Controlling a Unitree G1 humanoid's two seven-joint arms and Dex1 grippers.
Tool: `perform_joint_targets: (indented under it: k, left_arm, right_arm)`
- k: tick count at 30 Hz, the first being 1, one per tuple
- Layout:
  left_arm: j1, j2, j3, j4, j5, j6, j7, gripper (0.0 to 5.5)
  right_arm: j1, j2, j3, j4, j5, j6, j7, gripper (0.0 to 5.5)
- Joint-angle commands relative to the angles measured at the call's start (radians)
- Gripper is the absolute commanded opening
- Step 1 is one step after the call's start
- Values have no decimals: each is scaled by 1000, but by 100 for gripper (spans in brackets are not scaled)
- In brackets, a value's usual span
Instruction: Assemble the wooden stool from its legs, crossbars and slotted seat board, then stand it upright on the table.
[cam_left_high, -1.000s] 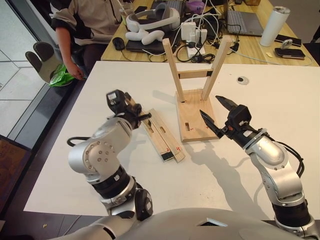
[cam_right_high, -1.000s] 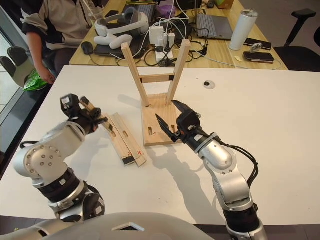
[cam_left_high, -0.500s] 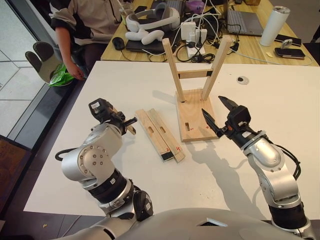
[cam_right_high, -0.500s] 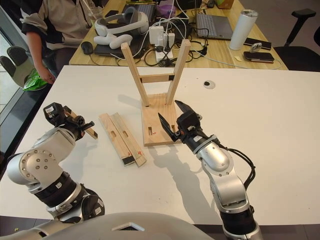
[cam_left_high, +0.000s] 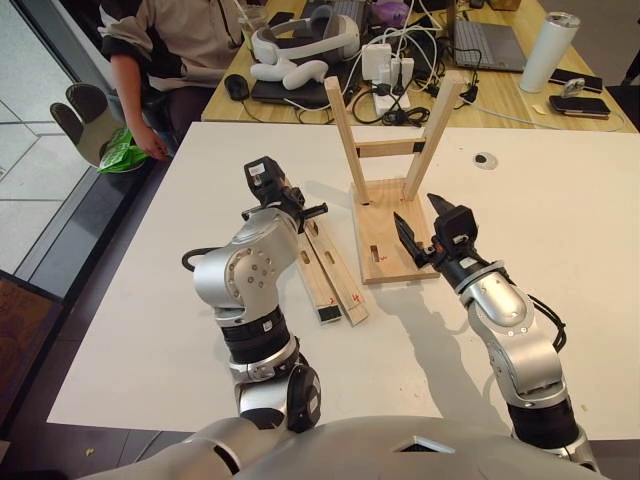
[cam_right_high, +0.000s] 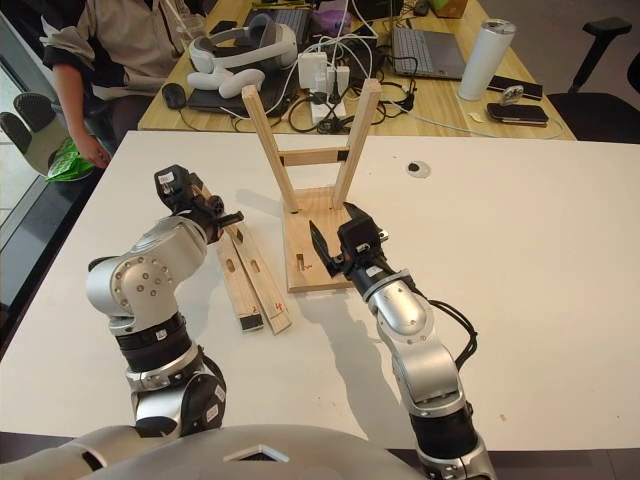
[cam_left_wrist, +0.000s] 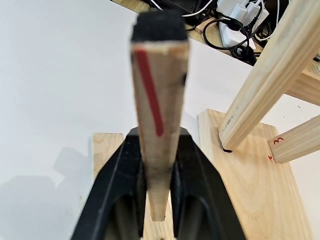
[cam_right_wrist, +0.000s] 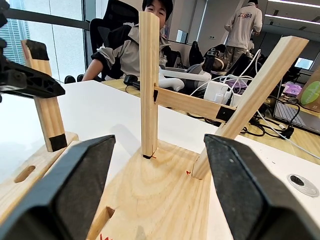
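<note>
The slotted seat board (cam_left_high: 385, 245) lies flat on the white table with two legs (cam_left_high: 343, 135) (cam_left_high: 436, 125) standing in it, joined by a crossbar (cam_left_high: 389, 148). Two loose wooden legs (cam_left_high: 330, 275) lie side by side just left of the board. My left gripper (cam_left_high: 296, 208) hovers over their far ends, shut on a short wooden piece (cam_left_wrist: 157, 100) with a red line and a black tip. My right gripper (cam_left_high: 415, 210) is open above the board's right near part, the board (cam_right_wrist: 160, 195) showing between its fingers (cam_right_wrist: 70, 190).
A round grommet (cam_left_high: 486, 159) sits in the table at the back right. Behind the table a wooden desk (cam_left_high: 520, 95) holds a headset, cables, a laptop and a tumbler (cam_left_high: 549, 50). Bare table surface stretches to the right and front.
My left gripper, still holding the wooden piece, moved a little left and has now come back right, over the loose legs. My right gripper edged left, closer over the board.
</note>
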Motion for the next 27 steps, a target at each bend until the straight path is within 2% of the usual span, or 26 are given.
perform_joint_targets:
  k: [1, 7, 12, 16, 27]
  left_arm:
    - [162, -38, -84, -13, 53, -33, -7, 41]
    - [250, -13, -163, -132, 68, 23, -13, 41]
    - [278, -39, -189, -155, 69, 33, 0, 41]
    - [287, -87, -135, -164, 63, 33, 28, 41]
    - [199, -110, -22, -239, 25, 120, 54, 41]
  right_arm:
    - [-52, 31, 4, 31, -13, 14, -19, 328]
    - [-39, 51, 24, 43, -35, 1, -33, 328]
    - [-36, 52, 11, 46, -42, 5, -34, 328]
    - [-33, 49, 5, 45, -44, 7, -31, 328]
    - [-19, 54, 12, 37, -53, 16, -43, 328]
